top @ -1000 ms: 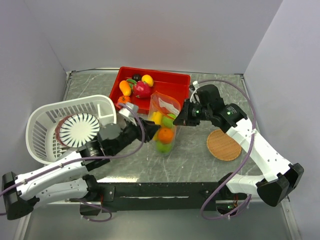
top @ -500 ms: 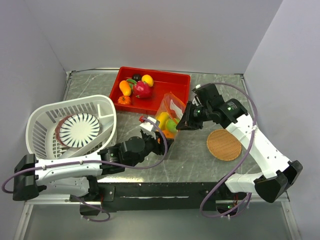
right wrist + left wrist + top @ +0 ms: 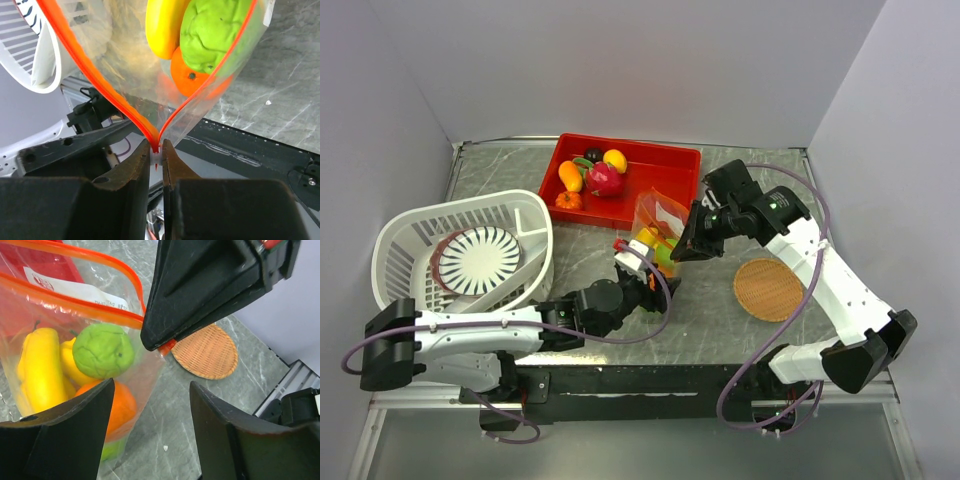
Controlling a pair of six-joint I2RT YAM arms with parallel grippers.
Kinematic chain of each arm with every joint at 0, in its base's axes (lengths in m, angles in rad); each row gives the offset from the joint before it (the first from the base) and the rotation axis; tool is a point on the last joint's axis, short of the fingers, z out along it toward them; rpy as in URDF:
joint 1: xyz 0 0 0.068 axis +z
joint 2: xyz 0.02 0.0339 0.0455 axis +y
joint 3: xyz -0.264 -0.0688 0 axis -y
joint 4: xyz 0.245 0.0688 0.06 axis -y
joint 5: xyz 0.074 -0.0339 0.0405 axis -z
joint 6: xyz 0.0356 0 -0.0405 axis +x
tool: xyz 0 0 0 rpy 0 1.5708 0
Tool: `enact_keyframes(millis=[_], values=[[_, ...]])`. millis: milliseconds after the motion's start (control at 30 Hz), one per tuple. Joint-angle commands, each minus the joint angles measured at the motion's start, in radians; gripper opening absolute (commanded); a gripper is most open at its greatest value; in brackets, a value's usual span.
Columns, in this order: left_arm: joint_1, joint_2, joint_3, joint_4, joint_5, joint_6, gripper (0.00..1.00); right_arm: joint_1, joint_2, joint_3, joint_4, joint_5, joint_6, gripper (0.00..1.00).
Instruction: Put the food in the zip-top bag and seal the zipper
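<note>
The zip-top bag [image 3: 657,222] hangs tilted over the table's middle, its mouth partly open. It holds a green lime [image 3: 102,350], an orange [image 3: 117,407] and yellow fruit [image 3: 37,360]. My right gripper [image 3: 686,247] is shut on the right end of the zipper [image 3: 156,148], and the two orange strips spread apart above it [image 3: 95,75]. My left gripper [image 3: 648,283] is open and empty just below the held zipper end, with the orange beside its left finger.
The red tray [image 3: 670,165] at the back holds a lemon [image 3: 615,160], a red fruit [image 3: 603,180] and orange pieces [image 3: 570,177]. A white basket [image 3: 410,240] with a striped plate [image 3: 480,258] stands left. A woven coaster [image 3: 767,289] lies right.
My left arm has swung right and forward, from the bag's left side to its front. My right gripper has drawn the zipper end slightly toward the front, and the bag has tilted.
</note>
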State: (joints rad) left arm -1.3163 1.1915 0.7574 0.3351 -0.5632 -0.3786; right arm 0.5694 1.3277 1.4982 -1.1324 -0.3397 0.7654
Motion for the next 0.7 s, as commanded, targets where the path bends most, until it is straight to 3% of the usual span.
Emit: enact_keyframes(millis=[0,300,533,667], values=[[-0.020,0.022,0.039,0.099,-0.089,0.029,0.70,0.012,-0.005,0.059,-0.024,-0.015,0.009,0.00],[-0.023,0.109,0.037,0.223,-0.187,0.092,0.70,0.017,-0.010,0.046,-0.033,-0.018,0.015,0.00],[-0.029,0.134,0.020,0.329,-0.222,0.127,0.57,0.017,-0.013,0.039,-0.040,-0.012,0.023,0.00],[-0.035,0.146,0.020,0.360,-0.204,0.161,0.54,0.017,-0.013,0.028,-0.036,-0.016,0.041,0.00]])
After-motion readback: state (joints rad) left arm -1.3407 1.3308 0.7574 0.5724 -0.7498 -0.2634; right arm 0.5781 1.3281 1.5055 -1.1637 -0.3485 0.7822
